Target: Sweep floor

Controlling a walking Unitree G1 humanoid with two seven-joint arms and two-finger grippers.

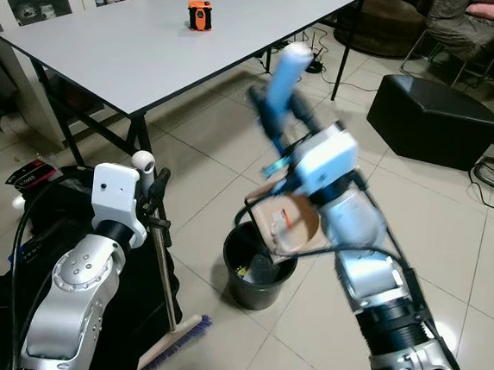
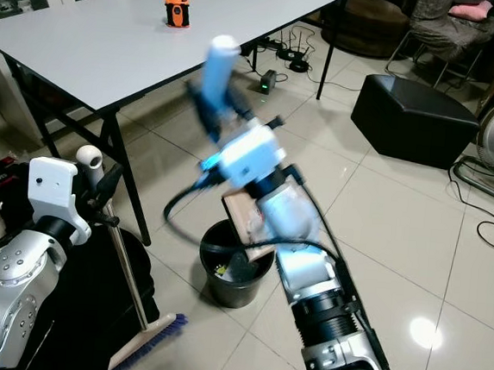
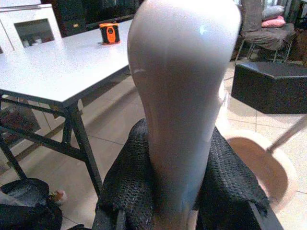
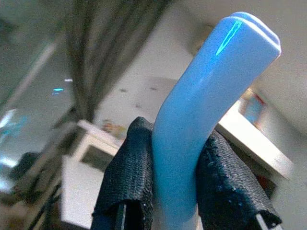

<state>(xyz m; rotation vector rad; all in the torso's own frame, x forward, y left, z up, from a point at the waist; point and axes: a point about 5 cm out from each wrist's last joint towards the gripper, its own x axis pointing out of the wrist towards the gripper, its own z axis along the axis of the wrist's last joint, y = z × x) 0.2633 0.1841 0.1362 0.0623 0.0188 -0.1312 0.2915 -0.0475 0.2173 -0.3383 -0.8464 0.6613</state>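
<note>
no legible text, labels or numbers anywhere

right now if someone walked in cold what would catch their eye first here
Probably the right gripper, shut on a blue dustpan handle and tipping the brown dustpan over a black bin on the tiled floor. Next, the left gripper clamps a broom handle, its bristles down beside the bin. Behind them, an orange object sits on a long grey table.
</note>
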